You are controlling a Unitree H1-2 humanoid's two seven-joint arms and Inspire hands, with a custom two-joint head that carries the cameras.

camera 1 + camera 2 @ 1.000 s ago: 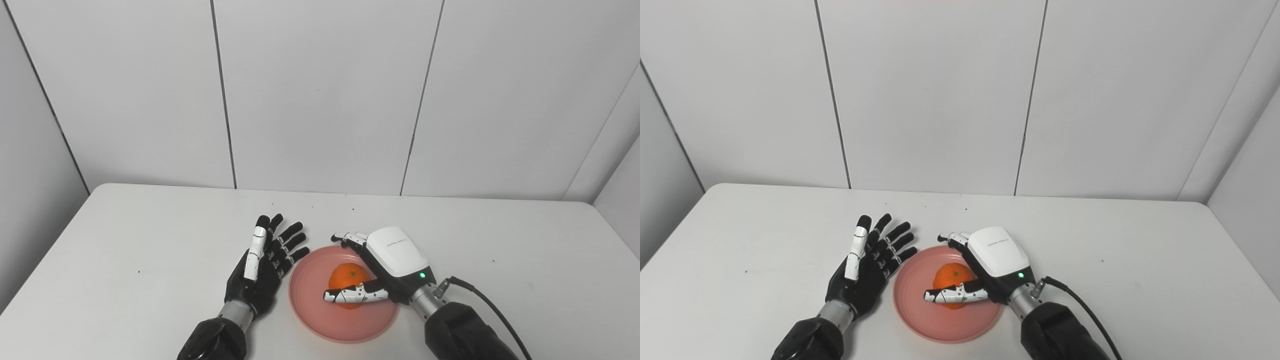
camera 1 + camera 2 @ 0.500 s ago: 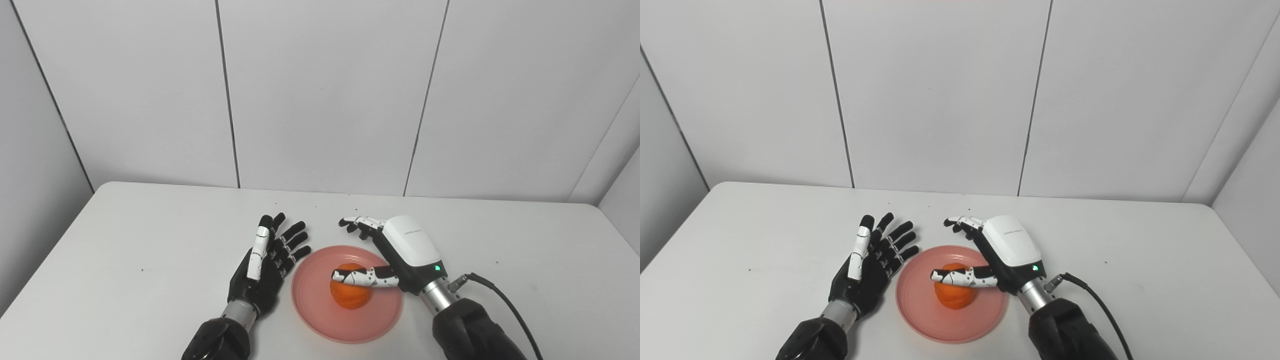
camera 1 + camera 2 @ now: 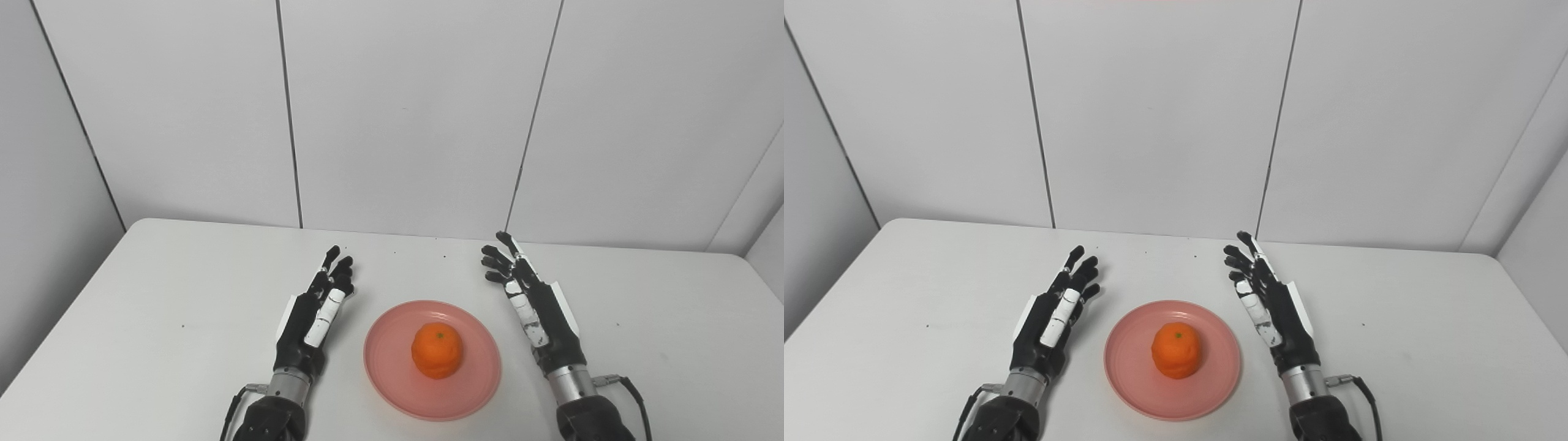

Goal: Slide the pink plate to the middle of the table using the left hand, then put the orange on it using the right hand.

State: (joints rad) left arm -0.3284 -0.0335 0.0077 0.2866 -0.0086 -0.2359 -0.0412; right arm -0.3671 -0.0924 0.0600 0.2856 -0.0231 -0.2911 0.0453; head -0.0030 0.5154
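With both hands empty, left hand (image 3: 312, 312) and right hand (image 3: 539, 306) flank plate (image 3: 392, 373), fingers spread, touching nothing. Orange (image 3: 437, 350) sits at plate centre, mid-table (image 3: 153, 294): task looks complete.

The right hand (image 3: 539, 303) has let go of the orange (image 3: 437, 350) and moved away to the right of the plate (image 3: 392, 373), fingers stretched out. The orange now sits free on the plate. The left hand (image 3: 315, 309) has turned more edge-on, fingers closer together.
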